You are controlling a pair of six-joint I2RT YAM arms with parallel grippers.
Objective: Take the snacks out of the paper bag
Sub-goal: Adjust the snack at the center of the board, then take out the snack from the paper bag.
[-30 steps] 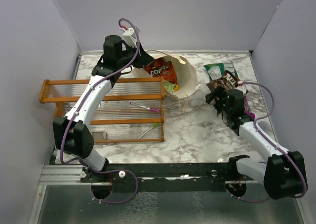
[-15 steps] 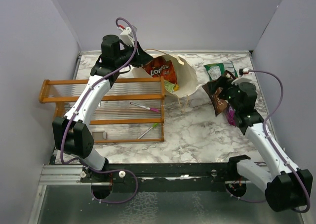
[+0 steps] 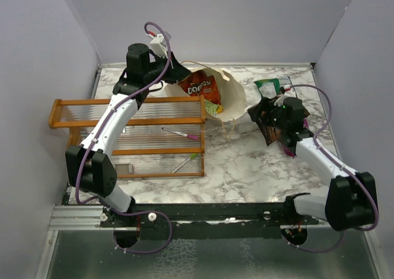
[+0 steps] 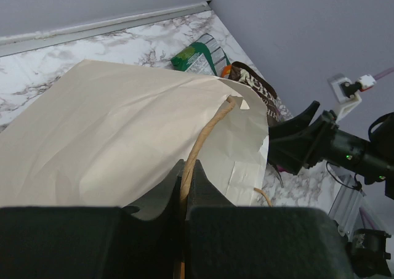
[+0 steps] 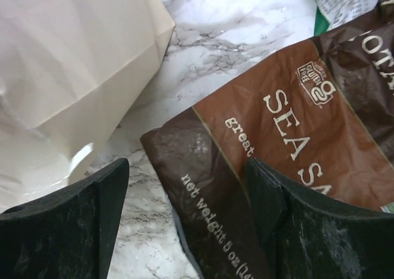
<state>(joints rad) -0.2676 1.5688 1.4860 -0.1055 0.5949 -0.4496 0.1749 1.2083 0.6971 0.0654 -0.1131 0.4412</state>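
1. Spanning the scene, the marble table (image 3: 246, 168) carries an orange wooden rack (image 3: 129, 131) at the left and the task's things at the far middle and right.
2. The paper bag (image 3: 233, 95) lies on its side just right of the rack, with its mouth turned toward the near side.
3. The left gripper (image 3: 173, 74) is clamped on the bag at the far-left rim, with a twine handle (image 4: 206, 134) pinched between its fingers, so the mouth is held open.
4. The right gripper (image 5: 186, 168) has its fingers spread wide, and nothing is gripped. It hangs low just right of the bag.
5. A dark brown packet (image 5: 271, 125) lies on the table outside the bag, with one corner between those spread fingers. A green-white packet (image 3: 269, 87) lies just beyond it.
6. A red chip bag (image 3: 202, 88) and a lime packet (image 3: 213, 109) are seen inside the mouth, so the task is judged partly done.
7. The next reach is judged to be for the red chip bag:
   - the rim should be held firm by the left gripper;
   - the mouth should be entered low and from the near right;
   - a crimped edge should be pinched, not the puffed middle;
   - the loose twine loop (image 4: 265, 196) should be avoided.
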